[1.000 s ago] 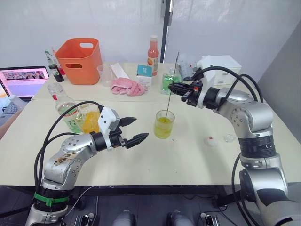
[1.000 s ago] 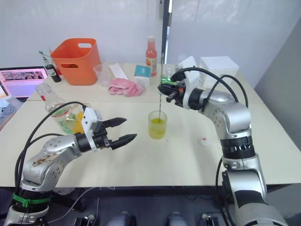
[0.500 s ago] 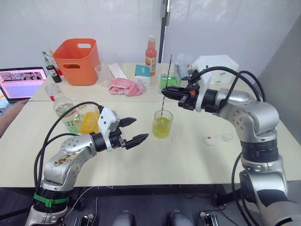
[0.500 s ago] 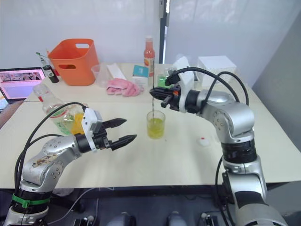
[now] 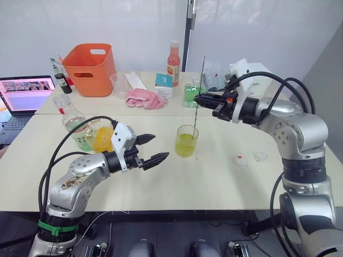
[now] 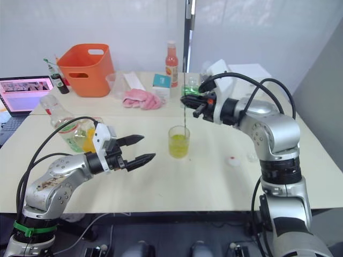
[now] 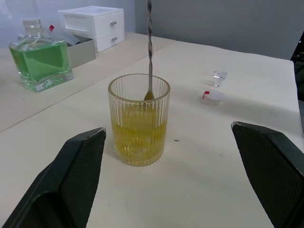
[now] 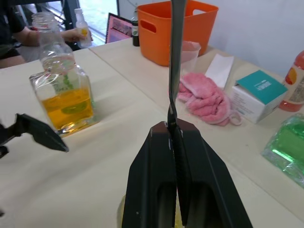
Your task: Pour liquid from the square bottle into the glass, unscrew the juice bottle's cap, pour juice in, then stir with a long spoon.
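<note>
Since half a second ago, the right tool point(image 5: 199, 98) is sitting further right, and the long spoon point(image 5: 199, 91) it carries is still leaning slightly to the right.

Left eye view: the right tool is pinching the long spoon partway up its shaft, the lower end dipping into the glass point(image 5: 186, 141), which is standing near the counter point(image 5: 214, 176) centre holding yellow-green liquid. The left tool point(image 5: 151, 148) is hovering left of the glass with its fingers spread and nothing between them. The square bottle point(image 5: 102, 136) and the juice bottle point(image 5: 72, 122), uncapped, are standing together at the left. The juice bottle's cap point(image 5: 239, 160) is lying on the counter to the right of the glass.

Left wrist view: the two black fingers point(image 7: 76, 175) are standing wide apart on either side of the glass, not touching it. The spoon's bowl is resting inside, near the rim. A green-liquid bottle point(image 7: 40, 61) is standing beyond.

Right wrist view: the right tool's fingers point(image 8: 161, 180) are pressing together on the spoon's shaft. The square bottle is standing just in front of the juice bottle, with an orange basket point(image 8: 190, 28) further off.
</note>
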You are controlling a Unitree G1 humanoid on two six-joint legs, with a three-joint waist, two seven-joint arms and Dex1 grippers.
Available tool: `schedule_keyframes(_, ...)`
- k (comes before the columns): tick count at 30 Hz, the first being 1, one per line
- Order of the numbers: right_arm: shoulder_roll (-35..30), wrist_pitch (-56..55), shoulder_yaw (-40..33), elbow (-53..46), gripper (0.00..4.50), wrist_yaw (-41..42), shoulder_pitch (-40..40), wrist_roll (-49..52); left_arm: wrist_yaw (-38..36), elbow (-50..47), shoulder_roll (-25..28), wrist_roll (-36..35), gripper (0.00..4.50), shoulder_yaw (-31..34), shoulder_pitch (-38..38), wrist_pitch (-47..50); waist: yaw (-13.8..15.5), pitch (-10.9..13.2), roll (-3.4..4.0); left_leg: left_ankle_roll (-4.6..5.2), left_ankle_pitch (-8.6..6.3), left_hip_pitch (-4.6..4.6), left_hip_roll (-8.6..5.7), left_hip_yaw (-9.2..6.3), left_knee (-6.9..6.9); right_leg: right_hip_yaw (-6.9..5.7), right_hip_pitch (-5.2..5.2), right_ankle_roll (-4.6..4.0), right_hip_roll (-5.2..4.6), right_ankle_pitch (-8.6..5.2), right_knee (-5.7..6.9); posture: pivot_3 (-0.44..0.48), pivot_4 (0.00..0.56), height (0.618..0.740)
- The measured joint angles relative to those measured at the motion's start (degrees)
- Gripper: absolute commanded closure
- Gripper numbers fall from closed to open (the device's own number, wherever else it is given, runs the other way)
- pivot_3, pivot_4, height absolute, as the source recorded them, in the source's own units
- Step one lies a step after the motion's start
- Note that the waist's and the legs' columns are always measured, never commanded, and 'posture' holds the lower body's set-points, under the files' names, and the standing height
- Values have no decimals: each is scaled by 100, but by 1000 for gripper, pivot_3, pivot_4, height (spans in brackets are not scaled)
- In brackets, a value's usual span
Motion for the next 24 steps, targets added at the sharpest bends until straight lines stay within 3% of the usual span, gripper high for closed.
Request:
schedule_keyframes(7,450,-163,2,227,4500,-263,-38,-78,36,0,-2,0,26,-1,0,-1,0,0,0,0,0,0,-2,1,0,0,0,0,-2,0,0,0,150,715)
schedule_keyframes(14,345,-738,-5,797,4500,-375,0,-537,39,1,-2,0,26,0,0,-1,34,0,0,0,0,-1,-5,7,-1,-1,0,0,-3,0,-1,0,150,715)
schedule_keyframes(19,61,-417,8,360,4500,-108,235,-410,35,1,0,0,26,1,5,-3,26,0,0,0,0,-1,-3,2,-1,0,0,0,-3,0,-1,0,150,715)
schedule_keyframes(24,208,-81,61,-123,4500,-43,247,-86,32,1,0,0,26,2,9,-3,-12,0,0,0,0,2,0,-1,-3,0,0,0,2,0,0,0,150,715)
